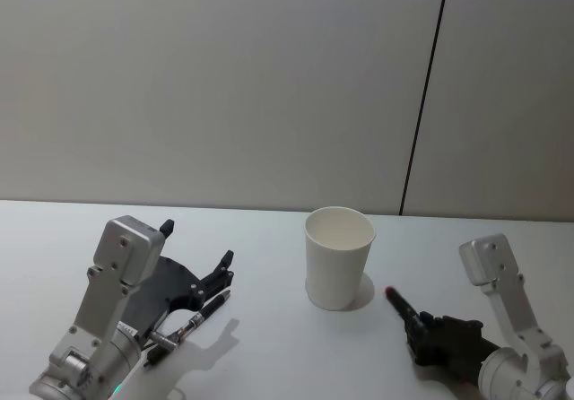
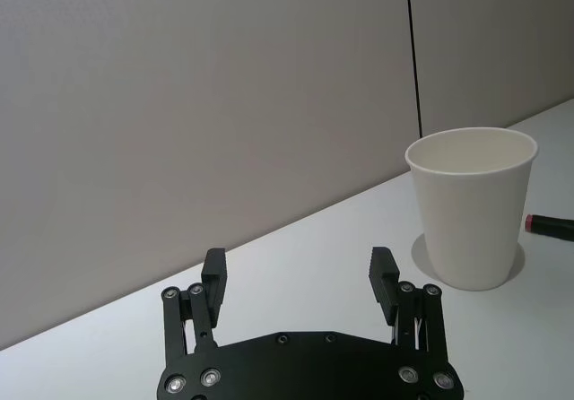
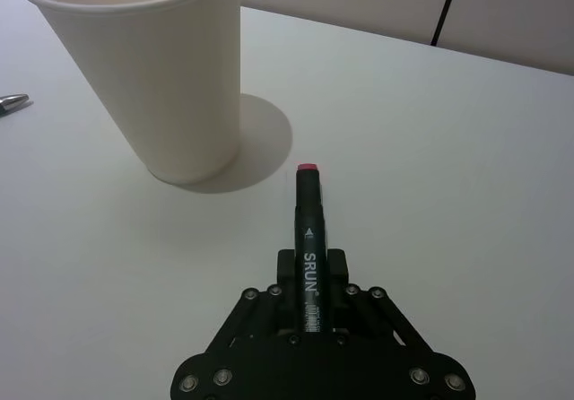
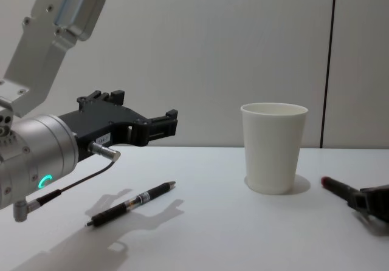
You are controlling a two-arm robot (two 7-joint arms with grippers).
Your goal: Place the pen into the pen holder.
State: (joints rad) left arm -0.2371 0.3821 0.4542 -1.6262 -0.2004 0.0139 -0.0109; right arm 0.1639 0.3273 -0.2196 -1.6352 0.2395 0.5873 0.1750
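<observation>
The right gripper (image 3: pixel 309 264) is closed on the rear barrel of a black, red-tipped marker pen (image 3: pixel 309 216), held low over the white table (image 3: pixel 466 167) near the pen holder (image 3: pixel 157 77). The pen is judged light, stiff and slick; the thin tapered paper cup is easily tipped. The left gripper (image 2: pixel 300 279) is spread wide and empty above a slim ballpoint pen (image 4: pixel 130 204).
</observation>
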